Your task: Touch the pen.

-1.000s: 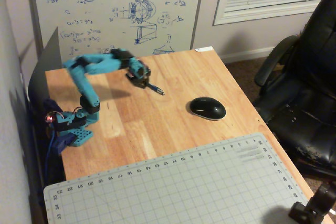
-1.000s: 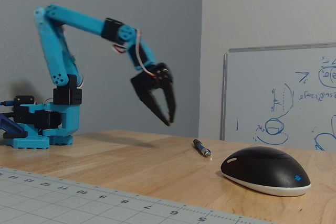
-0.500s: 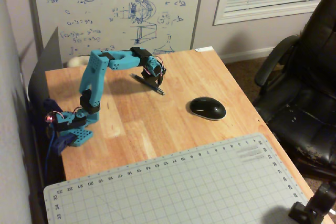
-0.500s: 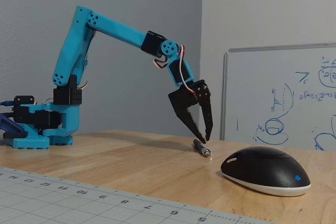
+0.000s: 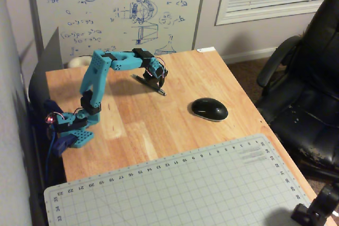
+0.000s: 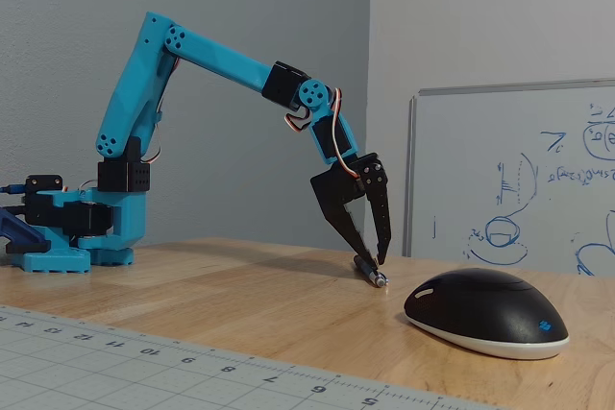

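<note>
- The low side-on fixed view shows the blue arm [image 6: 192, 45] reaching out from its base at the left and bending down, so that the black pincer [image 6: 370, 258] points at the wooden counter [image 6: 240, 300].
- In that view the two fingers stand apart in a narrow V, so the pincer is open, holding nothing.
- The pen [image 6: 369, 272] lies flat on the counter right under the fingertips; the tips sit at or just above its barrel, and whether they actually touch it cannot be told.
- Its silvery tip points toward the camera, close to the black computer mouse [image 6: 485, 312], which rests to the right, apart from the pincer.
- The high fixed view gives the layout instead: the pen [image 5: 157, 90] lies slanted near the middle of the counter [image 5: 201, 72], its upper end showing to the left of the pincer [image 5: 158, 83].
- From above, the finger gap is too small to read.
- This view shows the mouse [image 5: 210, 109] well clear of the pen, the grey cutting mat [image 5: 175, 189] at the near edge, and the office chair [image 5: 307, 88] at the right.
</note>
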Action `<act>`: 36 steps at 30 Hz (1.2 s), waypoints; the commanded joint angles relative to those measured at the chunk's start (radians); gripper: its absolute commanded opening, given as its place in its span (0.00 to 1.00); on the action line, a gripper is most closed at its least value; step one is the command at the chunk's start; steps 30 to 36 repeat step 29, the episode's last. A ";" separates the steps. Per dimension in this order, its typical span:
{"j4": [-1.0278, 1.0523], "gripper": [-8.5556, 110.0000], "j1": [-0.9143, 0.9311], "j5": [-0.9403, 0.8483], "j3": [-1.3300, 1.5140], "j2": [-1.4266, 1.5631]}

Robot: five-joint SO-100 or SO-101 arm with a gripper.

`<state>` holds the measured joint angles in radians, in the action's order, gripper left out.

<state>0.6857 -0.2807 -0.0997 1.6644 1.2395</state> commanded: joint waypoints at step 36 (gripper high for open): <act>-0.009 0.08 0.003 -0.009 -0.063 0.023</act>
